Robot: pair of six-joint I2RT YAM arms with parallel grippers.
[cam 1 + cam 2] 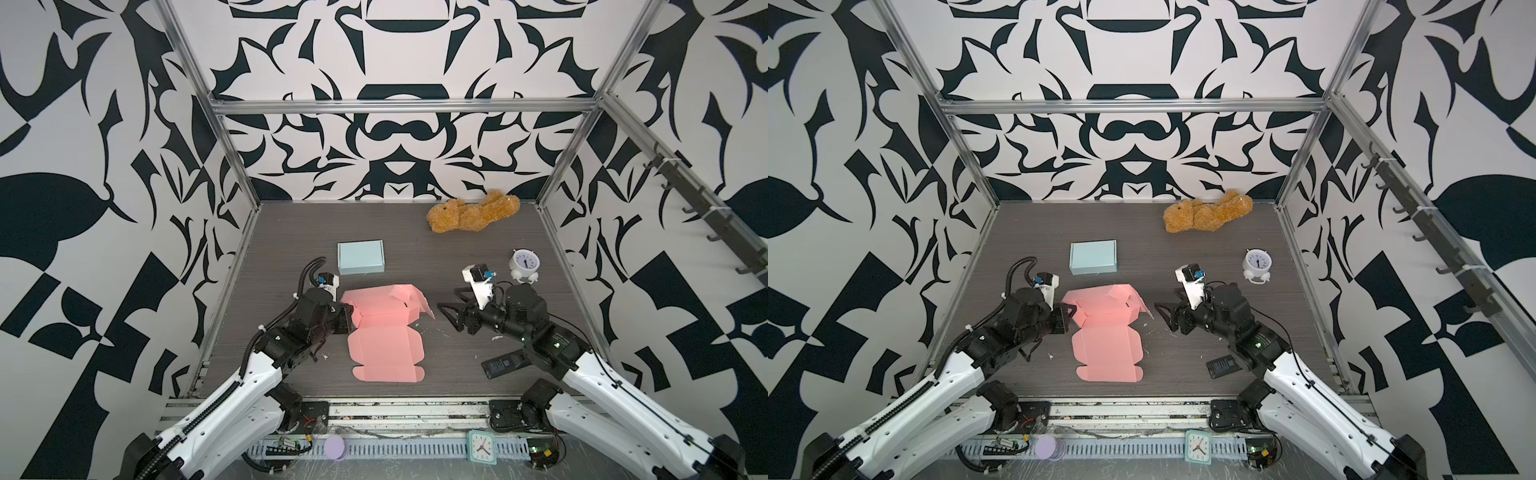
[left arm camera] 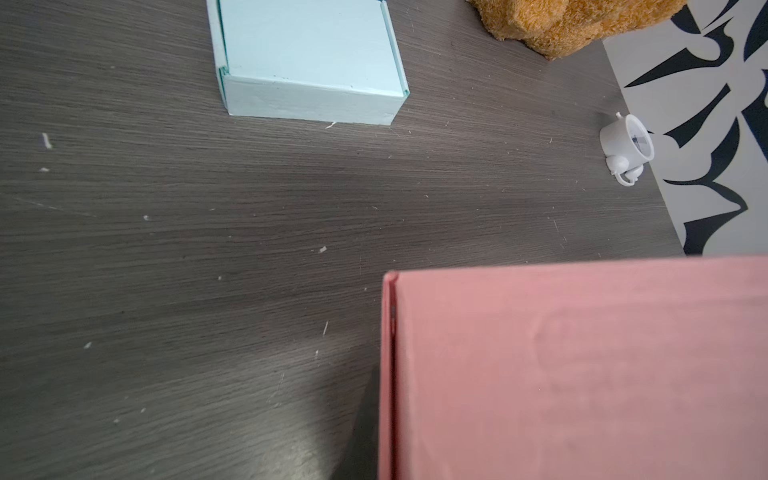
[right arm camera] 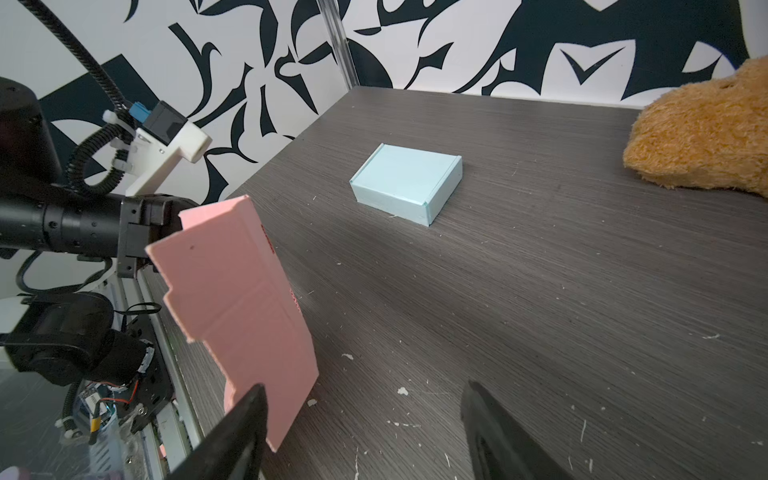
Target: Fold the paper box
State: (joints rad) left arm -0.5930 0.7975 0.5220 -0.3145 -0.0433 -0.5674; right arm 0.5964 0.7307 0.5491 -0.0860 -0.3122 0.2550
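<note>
1. The left gripper [image 1: 348, 316] is pinching, closed, the left flap of the pink paper box [image 1: 384, 345]. The right gripper [image 1: 451, 308] is standing open just beside the right flap.
2. I judge the right one should be pushing its flap upright while the left is holding.
3. The box is lying mid-worktop [image 1: 457, 232], long axis near-to-far, lid panel pointing toward the robot.

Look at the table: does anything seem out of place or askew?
The small white alarm clock lies toppled rather than standing on its feet. White scraps litter the table beside the half-folded pink box.
</note>
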